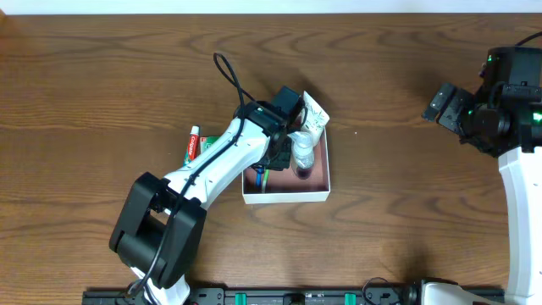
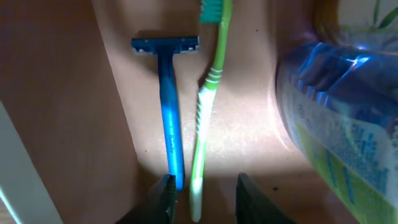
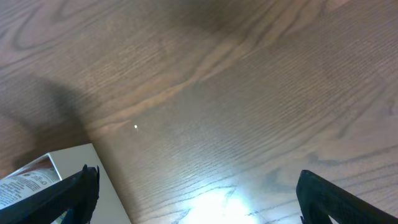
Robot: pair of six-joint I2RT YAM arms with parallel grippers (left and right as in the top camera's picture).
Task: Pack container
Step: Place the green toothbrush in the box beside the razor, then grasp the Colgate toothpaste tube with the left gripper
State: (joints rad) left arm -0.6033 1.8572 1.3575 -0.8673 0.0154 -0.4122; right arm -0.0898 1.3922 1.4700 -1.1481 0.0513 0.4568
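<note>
The container (image 1: 288, 196), a shallow white-walled box with a reddish-brown floor (image 2: 255, 112), sits at the table's middle. My left gripper (image 1: 269, 166) reaches down into it. In the left wrist view its fingers (image 2: 202, 198) are open. The tail of a green toothbrush (image 2: 208, 93) lies between them, untouched, on the floor. A blue razor (image 2: 169, 106) lies beside the toothbrush. A clear bottle (image 1: 302, 152) lies to the right (image 2: 336, 112). A white and green packet (image 1: 314, 113) leans on the far corner. My right gripper (image 1: 440, 103) is wide open over bare table (image 3: 196, 199).
A red, white and green toothpaste box (image 1: 193, 146) lies on the table left of my left arm. The container's white corner (image 3: 102, 186) shows at the lower left of the right wrist view. The table's front edge carries the arm bases.
</note>
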